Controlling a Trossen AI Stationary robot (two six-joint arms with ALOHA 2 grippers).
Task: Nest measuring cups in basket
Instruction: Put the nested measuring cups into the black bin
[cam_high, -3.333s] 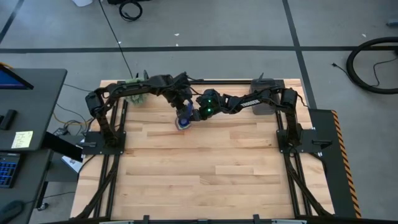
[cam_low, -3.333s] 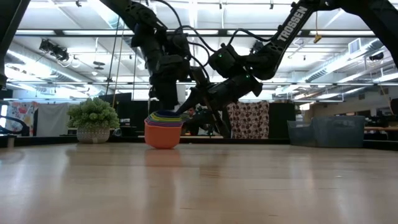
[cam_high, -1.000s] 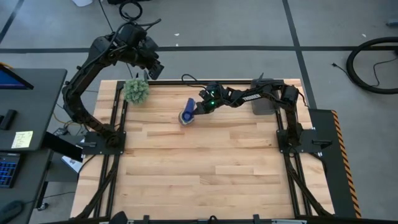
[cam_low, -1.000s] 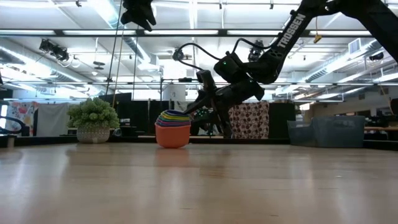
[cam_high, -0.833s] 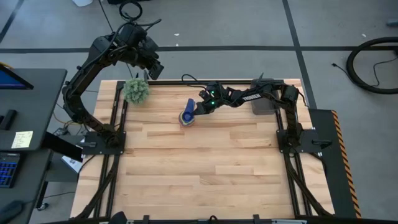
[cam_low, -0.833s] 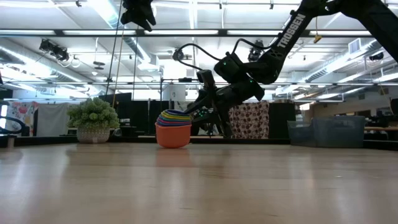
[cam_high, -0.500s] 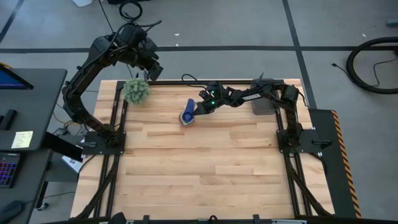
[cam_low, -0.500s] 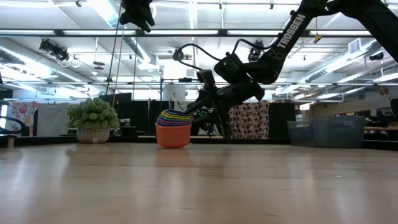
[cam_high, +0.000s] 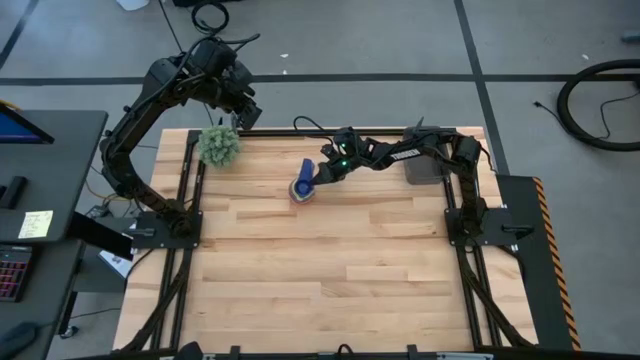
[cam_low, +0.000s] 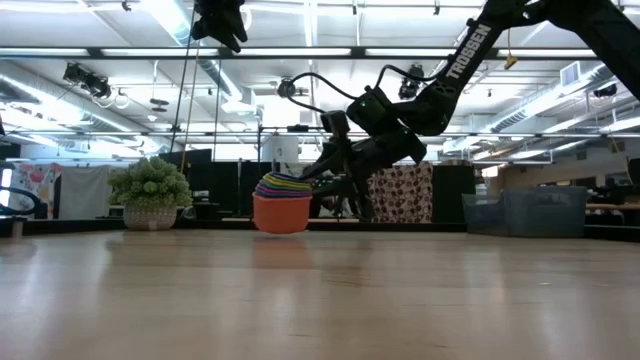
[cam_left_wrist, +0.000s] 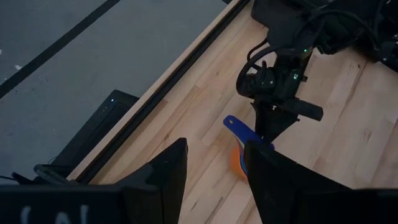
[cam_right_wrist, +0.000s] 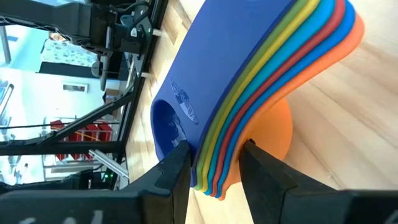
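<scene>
On the wooden tabletop (cam_high: 330, 270): nested stack of coloured plastic measuring cups (cam_high: 302, 187), stacked handles pinched by right hand (cam_high: 322, 176); left hand (cam_high: 243, 112) spread, raised.

The right arm (cam_low: 470, 52) bears the white lettering "TROSSEN" along its dark link.

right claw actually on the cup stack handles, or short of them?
Touching. In the right wrist view the right claw has one finger on each side of the stacked handles of the measuring cups, pressed against them. The left claw is raised behind the table.
</scene>
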